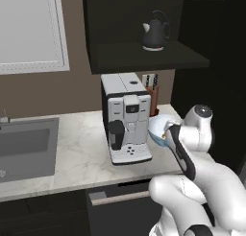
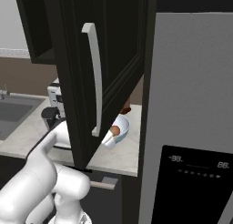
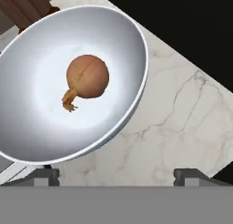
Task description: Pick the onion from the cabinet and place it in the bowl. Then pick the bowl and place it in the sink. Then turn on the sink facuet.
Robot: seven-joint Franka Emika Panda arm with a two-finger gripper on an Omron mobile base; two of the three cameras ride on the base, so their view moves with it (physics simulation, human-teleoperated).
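Fingers (image 3: pixel 116 175) spread apart, empty, hovering above bench (image 3: pixel 182 123); onion (image 3: pixel 86 77) sits in bowl (image 3: pixel 27 141) just ahead-left. Likely lining up bowl rim grasp for sink.

Bowl (image 1: pixel 158 127) on counter (image 1: pixel 77 158) beside coffee machine (image 1: pixel 126 117), w/ arm over it.

1 onion (image 3: pixel 88 76); 1 bowl (image 3: pixel 32 127)

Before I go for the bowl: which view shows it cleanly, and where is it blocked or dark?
Hand view: bowl and onion sharp, evenly lit, soft shading inside. Left base view: the arm covers most of the bowl. Right base view: the dark cabinet door blocks much of the scene; bowl small.
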